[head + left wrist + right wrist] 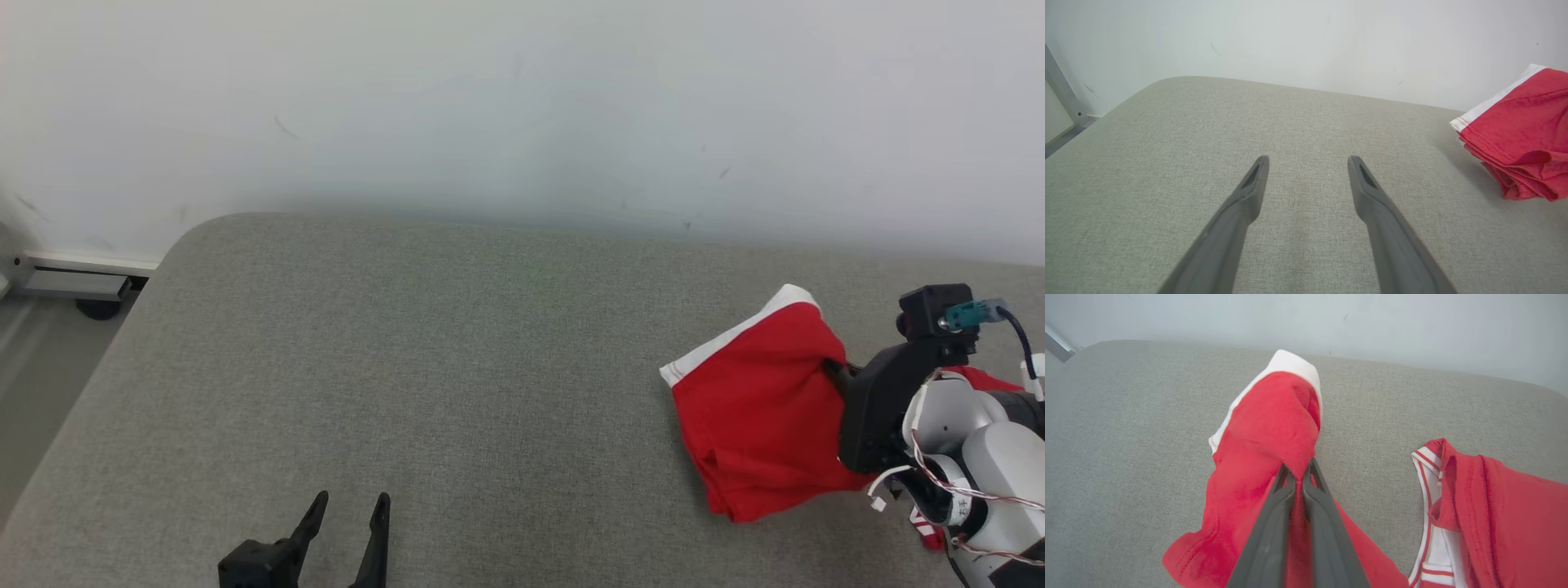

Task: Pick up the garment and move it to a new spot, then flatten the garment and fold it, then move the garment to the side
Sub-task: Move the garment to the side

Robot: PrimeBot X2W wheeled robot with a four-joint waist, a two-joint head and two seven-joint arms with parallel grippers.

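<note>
I'm pinching a red, white-trimmed cloth garment (759,408) on the right of the grey upholstered surface (408,367), right gripper (1297,469) clamped; left gripper (352,496) is gaping empty. I'm aiming to lift high, avoiding drag.

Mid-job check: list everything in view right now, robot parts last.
Red fabric garments with white trim: two as far as I can tell, red and white, right side, one partly lifted.
Grey woven padded surface: one, grey, under the garments.
White wall: one, white, behind the surface.
Pale flat rail: one, grey-white, wall's foot, far left.
Left gripper: one, dark fingers open, lower left, empty.
Right gripper: one, dark fingers shut on one garment, right.
</note>
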